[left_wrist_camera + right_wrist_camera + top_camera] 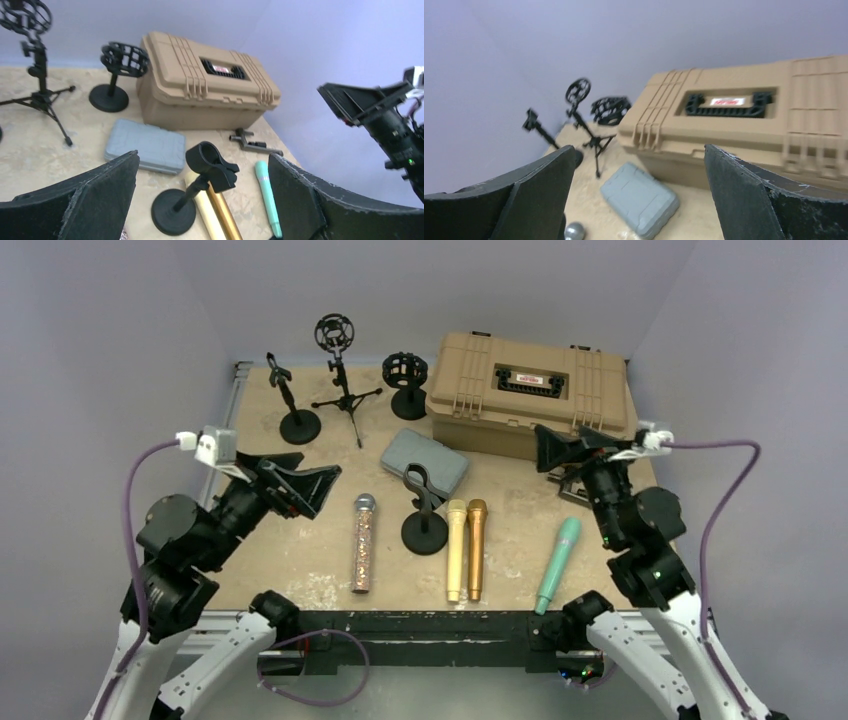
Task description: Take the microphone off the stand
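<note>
Beige tabletop point(300, 560) holds a tan hard case point(530, 390) at the back, the left gripper point(315, 480) and right gripper point(548, 450) hover over it with fingers spread wide on nothing, and mid-table a black clip stand point(425, 515) stands unfilled, the cream microphone point(456, 550) and gold microphone point(476, 550) lying flat just beside its base.

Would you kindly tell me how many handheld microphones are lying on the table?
4. The glitter microphone lies left of the central clip stand; the cream microphone and gold microphone side by side right of it; the teal microphone farthest right. None seems hidden.
</note>
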Controlling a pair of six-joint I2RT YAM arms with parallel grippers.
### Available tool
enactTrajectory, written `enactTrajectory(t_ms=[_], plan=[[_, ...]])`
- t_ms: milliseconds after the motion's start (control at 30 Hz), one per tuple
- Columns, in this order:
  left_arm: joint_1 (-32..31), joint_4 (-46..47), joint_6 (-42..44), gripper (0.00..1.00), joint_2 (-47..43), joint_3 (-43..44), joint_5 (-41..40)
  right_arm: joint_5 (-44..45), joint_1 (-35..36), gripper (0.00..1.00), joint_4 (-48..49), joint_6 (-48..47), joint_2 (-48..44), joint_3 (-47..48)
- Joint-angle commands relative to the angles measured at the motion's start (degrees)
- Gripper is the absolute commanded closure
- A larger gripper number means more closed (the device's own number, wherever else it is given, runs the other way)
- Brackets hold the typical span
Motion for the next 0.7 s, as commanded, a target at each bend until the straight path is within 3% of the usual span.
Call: enactTrajectory(t_ms=[0, 333, 667], plan=[[-0.01, 0.22, 3.78, 0.02, -4.06, 1.76, -8.31, 12.31, -0.09, 0.01, -2.18, -1.52, -5.83, -1.28], [-0.01, 1.01, 4.48, 0.03, -11.09, 0.01, -16.68, 18.54, -0.1, 0.01, -0.47, -0.87, -12.27, -2.77], [-0.02, 0.95, 5.65, 0.04, -10.47, -0.83, -16.81, 20.77, -0.12, 0.01, -1.02, -0.02, -15.84, -3.57]])
